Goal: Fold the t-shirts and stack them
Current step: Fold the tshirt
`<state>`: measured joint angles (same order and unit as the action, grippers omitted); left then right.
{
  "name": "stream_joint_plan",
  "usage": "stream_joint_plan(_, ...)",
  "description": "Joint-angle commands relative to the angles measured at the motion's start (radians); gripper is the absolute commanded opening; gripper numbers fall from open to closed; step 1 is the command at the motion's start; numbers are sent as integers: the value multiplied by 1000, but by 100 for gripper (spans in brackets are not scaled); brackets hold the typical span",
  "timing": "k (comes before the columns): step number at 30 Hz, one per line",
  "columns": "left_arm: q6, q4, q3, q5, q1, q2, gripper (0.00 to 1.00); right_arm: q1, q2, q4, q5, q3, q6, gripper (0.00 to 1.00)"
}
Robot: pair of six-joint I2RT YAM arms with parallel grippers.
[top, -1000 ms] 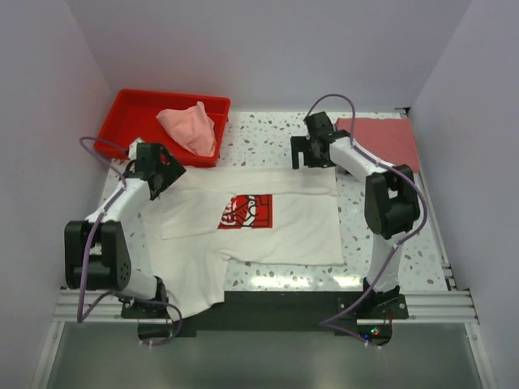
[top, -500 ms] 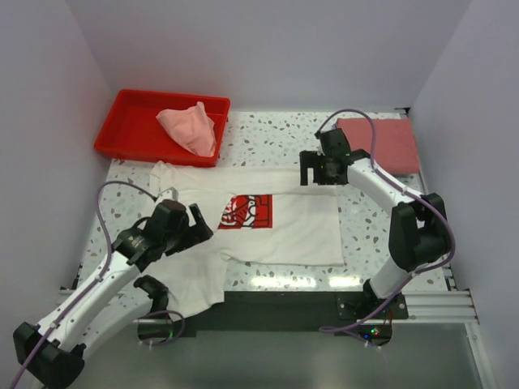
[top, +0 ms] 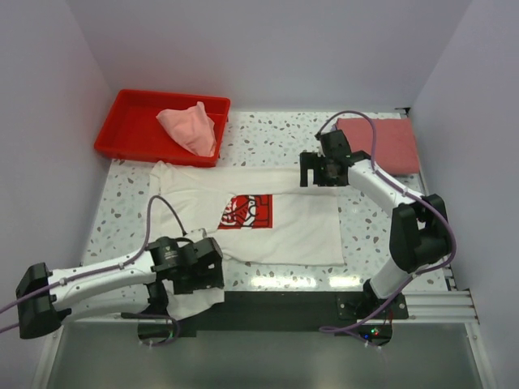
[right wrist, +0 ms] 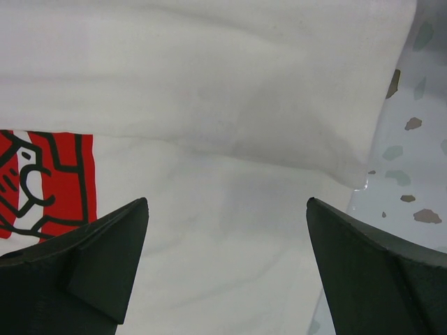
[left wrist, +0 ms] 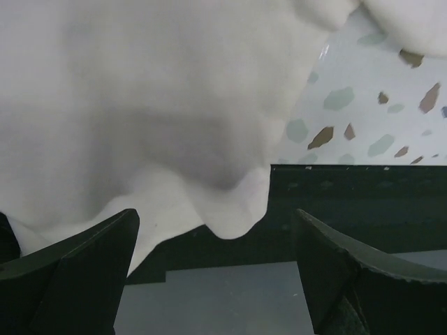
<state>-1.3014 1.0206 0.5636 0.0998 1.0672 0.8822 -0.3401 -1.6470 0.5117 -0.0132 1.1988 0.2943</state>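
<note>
Entry: white cotton t-shirt with a red rectangular chest print [top: 284,227], spread on the speckled bench [top: 268,134]. Its long axis runs left to right across the bench. The far part looks doubled over toward the print.

Left tool [top: 201,266]: low over the near-left corner of the shirt. The wrist view shows the left tool [left wrist: 216,227] released, fingers wide apart with nothing between them. A drooping lobe of white cloth hangs past the dark front edge of the bench, just ahead of the gap and slightly to its left. This arm is the nearer one to that overhanging corner.

Right tool [top: 321,170]: above the far-right edge of the same shirt. Its wrist view shows the right tool [right wrist: 227,209] also released, with the corner of the folded-over layer ahead and to the right.

Judgement: the next grasp turns on that hanging corner; I must come in at the cloth edge.

Others: pale pink crumpled tee [top: 190,126] in the red plastic tray [top: 130,96]; dusty-red folded tee [top: 383,142] at far right.

Writing: none legible; the print is a line design only.
</note>
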Motion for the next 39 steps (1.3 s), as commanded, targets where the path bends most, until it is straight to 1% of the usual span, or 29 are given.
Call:
stream_joint_plan(1,-194,96,53,17,132,64,93,3,30,-10,-10,-4,-3,99)
stream_joint_plan(2,-214,119,67,24,186,111,92,3,27,-9,-8,-4,-1,99)
stream_joint_plan(3,-235,168,81,32,207,136,91,3,26,-12,-10,-2,-1,99)
stream_joint_plan(5,-274,196,105,49,247,190,88,4,18,-10,-8,-4,-4,99)
stream_joint_plan(6,-279,199,107,52,249,201,84,4,15,-9,-10,-4,-7,99)
stream_joint_plan(7,-288,190,96,61,249,208,76,3,13,-9,-14,-5,-9,99)
stream_joint_plan(9,-292,156,78,66,249,222,69,3,10,-4,-24,-5,-10,99)
stream_joint_plan(10,-297,147,64,72,250,228,67,4,10,-2,-24,-7,-9,99)
stream_joint_plan(12,-318,138,47,83,249,247,67,4,12,-7,-24,-13,-9,99)
stream_joint_plan(15,-352,78,6,78,249,245,67,3,10,-4,-22,-15,-11,99)
stream_joint_plan(16,-358,97,12,96,249,247,64,4,9,-4,-21,-15,-11,99)
stream_joint_plan(19,-365,101,27,117,249,265,63,4,7,-4,-22,-15,-11,99)
stream_joint_plan(23,-348,98,50,124,249,351,63,3,10,1,-27,-15,-7,99)
stream_joint_plan(25,-346,88,58,118,249,368,59,3,13,2,-34,-16,-9,99)
stream_joint_plan(27,-349,63,56,117,249,370,53,3,15,2,-37,-15,-7,99)
stream_joint_plan(28,-342,37,39,106,249,363,47,3,16,4,-37,-15,-7,99)
stream_joint_plan(29,-340,9,27,97,249,347,43,4,19,8,-37,-13,-7,99)
stream_joint_plan(30,-341,-26,4,87,249,337,33,3,21,10,-45,-15,-3,99)
stream_joint_plan(31,-348,-33,-2,75,249,333,27,4,30,13,-53,-18,2,99)
stream_joint_plan(32,-361,-21,-4,77,249,322,20,3,36,17,-56,-24,12,99)
stream_joint_plan(33,-372,24,1,80,249,316,9,3,45,21,-73,-28,19,99)
stream_joint_plan(36,-391,58,21,104,249,284,0,3,102,47,-99,-59,60,99)
stream_joint_plan(39,-388,110,62,158,249,270,0,3,186,89,-129,-110,135,99)
